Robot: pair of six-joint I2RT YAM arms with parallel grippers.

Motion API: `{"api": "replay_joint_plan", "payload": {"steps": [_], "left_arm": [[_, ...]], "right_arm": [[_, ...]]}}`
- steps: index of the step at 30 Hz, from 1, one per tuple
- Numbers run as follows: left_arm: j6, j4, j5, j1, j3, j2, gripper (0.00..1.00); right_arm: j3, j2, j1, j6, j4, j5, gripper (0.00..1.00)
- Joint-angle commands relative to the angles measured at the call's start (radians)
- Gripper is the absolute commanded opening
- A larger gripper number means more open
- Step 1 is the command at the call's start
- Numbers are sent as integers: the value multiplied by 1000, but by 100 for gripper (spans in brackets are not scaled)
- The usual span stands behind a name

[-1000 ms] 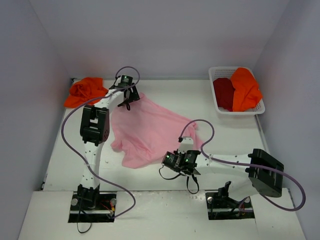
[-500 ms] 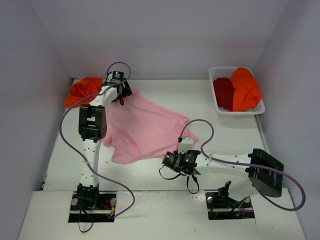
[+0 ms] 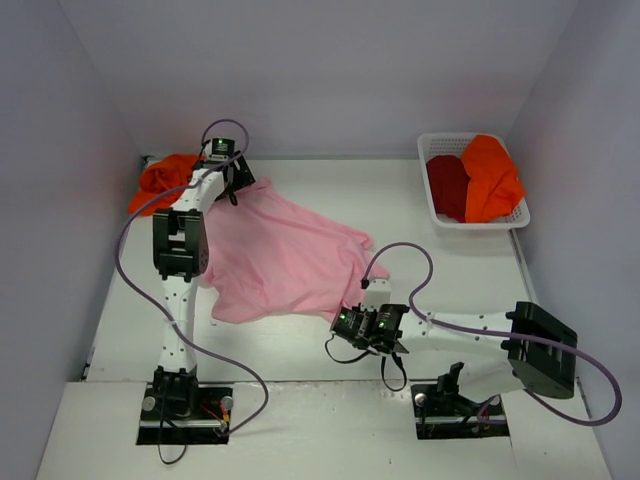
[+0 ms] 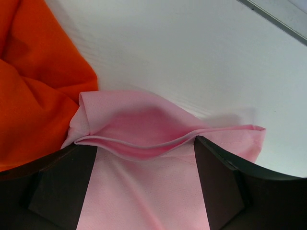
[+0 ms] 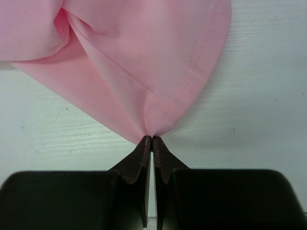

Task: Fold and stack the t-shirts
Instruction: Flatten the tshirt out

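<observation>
1 pink t-shirt [image 3: 280, 255] corner is pinched in the right gripper [image 5: 152, 139]; the left gripper [image 4: 144, 143] is spread open. Even tension is advised.

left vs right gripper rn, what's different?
The left gripper stands open, jaws wide astride a fold of the pink t-shirt; the right gripper is shut, pinching its corner. The left gripper is at the far side beside the orange t-shirt; the right gripper is nearside. Both are at the same shirt.
</observation>
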Motion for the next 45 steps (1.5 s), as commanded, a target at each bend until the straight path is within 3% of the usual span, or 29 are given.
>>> {"api": "replay_joint_plan", "payload": {"steps": [1,14,18,20,25,35,39,45], "left_arm": [[-5,-33,7,23,27,5,77],[-24,15,41,34,-59,-41,77],[-51,35,76,34,-99,-71,77],[-62,50,87,33,-118,-87,77],[-84,64,104,19,-141,-150,77],[-113,73,110,-38,-220,-255,77],[-125,113,100,-58,-297,-320,77],[-151,153,107,-76,-394,-384,77]], "right_arm": [[-5,-8,8,21,-37,16,0],[-18,60,-3,72,-41,45,0],[7,3,-3,66,-41,62,0],[23,-40,-3,58,-41,79,12],[101,-135,-34,-46,-41,109,27],[340,-26,-264,-371,-20,260,32],[397,-14,-391,-462,34,211,31],[431,63,-483,-560,146,93,30]]}}
